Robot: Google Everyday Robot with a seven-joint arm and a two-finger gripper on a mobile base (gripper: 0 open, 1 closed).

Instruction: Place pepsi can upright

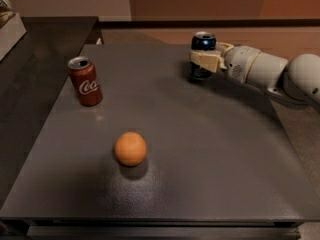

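Observation:
The pepsi can (203,42) is dark navy blue with a silver top. It stands upright on the dark grey table (200,149) near the far right edge. My gripper (200,62) reaches in from the right on a white arm (260,69). Its cream fingers (206,60) are opening around the middle of the can. The can's bottom rests on or just above the table surface.
A red Coca-Cola can (85,81) stands upright at the far left of the table. An orange (130,148) lies near the middle front. A darker counter (35,59) adjoins the table on the left.

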